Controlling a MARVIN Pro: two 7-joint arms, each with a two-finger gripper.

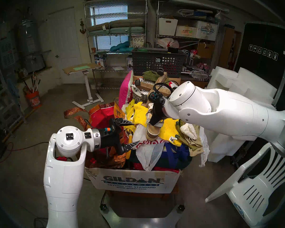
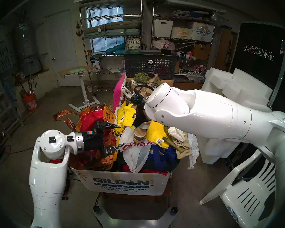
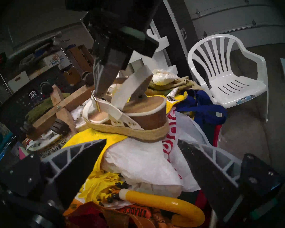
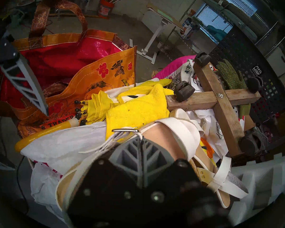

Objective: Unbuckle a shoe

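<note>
Your right gripper [image 3: 95, 92] is pinched tight on the thin ankle strap [image 4: 122, 137] of the platform sandal [image 3: 130, 120], centre frame atop the yellow towel [image 4: 135, 114]. Your left gripper [image 1: 132, 133] hangs spread wide, lower left of it, empty.

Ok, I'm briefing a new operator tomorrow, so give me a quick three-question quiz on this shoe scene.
1. True or false: the left hand is open and holds nothing.
2. What does the right hand pinch? A) the sandal's thin strap by the buckle; B) the yellow umbrella handle; C) the white chair.
3. Fill in: the sandal rests on a pile in a cardboard ____.
Key: 1 true; 2 A; 3 box.
</note>
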